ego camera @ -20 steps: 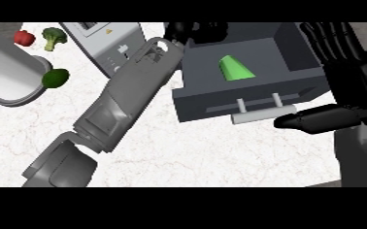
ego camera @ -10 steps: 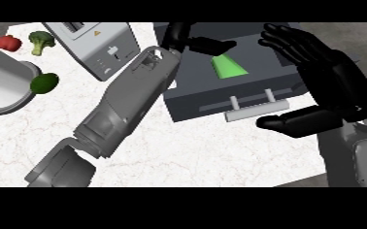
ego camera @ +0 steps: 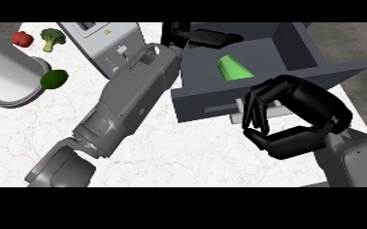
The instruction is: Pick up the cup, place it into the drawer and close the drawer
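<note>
Countertop: curled right hand (ego camera: 297, 119) at drawer (ego camera: 287, 85) front.

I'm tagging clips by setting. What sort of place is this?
Most likely a kitchen counter: a marbled white worktop, a broccoli floret and red pepper lying on it, a grey appliance, and an open drawer holding a green cup.

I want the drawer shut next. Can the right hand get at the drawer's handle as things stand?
Probably yes. The right hand sits right at the drawer front, its curled fingers over the handle, with nothing between them. The green cup lies inside, clear of the front.
</note>
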